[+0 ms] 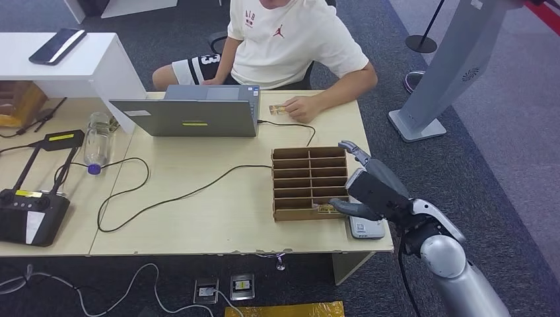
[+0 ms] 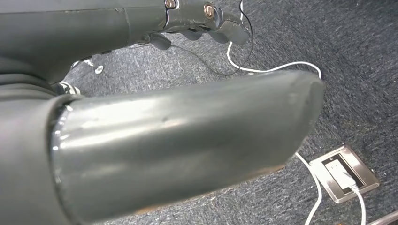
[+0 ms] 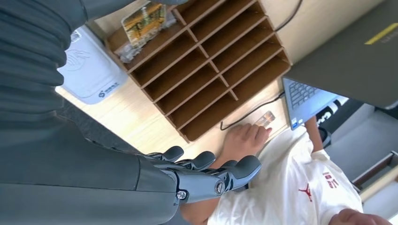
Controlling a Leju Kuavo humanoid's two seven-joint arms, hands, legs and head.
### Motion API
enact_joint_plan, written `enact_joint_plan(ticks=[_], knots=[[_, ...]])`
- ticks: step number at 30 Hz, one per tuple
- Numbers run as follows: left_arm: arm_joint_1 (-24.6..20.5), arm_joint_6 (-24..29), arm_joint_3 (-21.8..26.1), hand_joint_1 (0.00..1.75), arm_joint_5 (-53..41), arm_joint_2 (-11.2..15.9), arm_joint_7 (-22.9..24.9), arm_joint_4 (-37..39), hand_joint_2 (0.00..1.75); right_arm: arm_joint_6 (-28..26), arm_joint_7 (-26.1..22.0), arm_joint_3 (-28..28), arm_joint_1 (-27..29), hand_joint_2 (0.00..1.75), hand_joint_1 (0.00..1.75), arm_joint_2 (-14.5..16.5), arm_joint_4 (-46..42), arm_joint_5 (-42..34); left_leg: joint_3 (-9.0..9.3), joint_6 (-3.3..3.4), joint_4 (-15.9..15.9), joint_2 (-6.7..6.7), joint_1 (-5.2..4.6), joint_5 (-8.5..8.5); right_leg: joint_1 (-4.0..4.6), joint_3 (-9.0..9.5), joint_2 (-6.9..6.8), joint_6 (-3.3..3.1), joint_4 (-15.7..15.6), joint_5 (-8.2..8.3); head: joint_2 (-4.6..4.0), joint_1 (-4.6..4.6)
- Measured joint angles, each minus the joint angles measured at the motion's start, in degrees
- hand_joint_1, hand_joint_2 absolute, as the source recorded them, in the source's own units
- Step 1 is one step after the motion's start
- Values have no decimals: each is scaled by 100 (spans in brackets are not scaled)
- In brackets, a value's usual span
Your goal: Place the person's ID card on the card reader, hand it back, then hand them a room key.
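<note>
- Your right hand hovers over the near right corner of the cardboard organizer, fingers stretched out and apart, holding nothing.
- Just under its thumb, a room key lies in the organizer's nearest compartment.
- The white card reader sits on the table partly beneath that hand, touching or just beside the organizer's right wall.
- Well ahead of the hand, past the organizer's far edge, the person's hand rests on the table with the ID card at its fingertips, beside the laptop.
- Your left hand hangs over the carpet; its dark fingers are stretched out with nothing in them.
</note>
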Motion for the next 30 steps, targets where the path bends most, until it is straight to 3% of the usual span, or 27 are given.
enact_joint_plan(ticks=[7,14,19,30], knots=[[-5,-48,0,0,-34,10,64,0,0,-79,151,187,436,175,0,-130,-329,1300,-2,0,-1,0,0,0,0,0,0,0,0,0,0,0],[-11,-74,0,0,-61,9,172,0,0,-285,321,527,639,175,0,-310,-356,3160,-3,0,-1,0,0,0,0,0,0,0,0,0,0,0],[-13,-67,0,0,-60,6,202,0,0,-393,374,728,659,175,0,-380,-340,3612,-2,0,-1,0,0,0,0,-1,0,0,0,0,0,-1],[-15,-83,0,0,66,-5,219,0,0,-487,261,1031,659,175,0,-403,-235,3833,-3,0,-1,0,0,0,0,0,0,0,0,0,0,1]])
